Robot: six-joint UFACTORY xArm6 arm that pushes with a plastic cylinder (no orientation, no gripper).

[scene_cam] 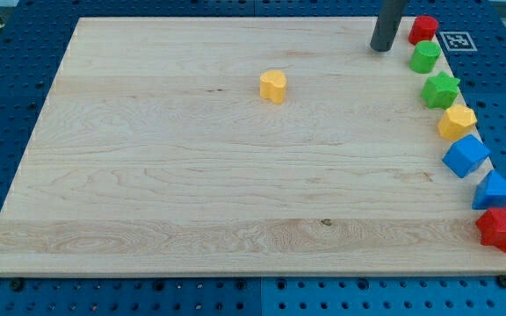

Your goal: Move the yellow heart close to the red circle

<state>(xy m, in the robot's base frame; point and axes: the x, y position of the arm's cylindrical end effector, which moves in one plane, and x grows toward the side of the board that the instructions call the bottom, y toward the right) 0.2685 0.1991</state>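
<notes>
The yellow heart (273, 86) lies on the wooden board a little above its middle, alone. The red circle (424, 29) sits at the board's top right corner, at the head of a column of blocks along the right edge. My tip (381, 48) is down on the board near the view's top right, just left of the red circle and well to the right of the yellow heart, touching neither.
Down the right edge below the red circle stand a green circle (425, 58), a green star (440, 89), a yellow hexagon (456, 122), a blue cube (466, 156), a blue triangle (495, 190) and a red star (502, 227). A fiducial tag (456, 40) lies off the board.
</notes>
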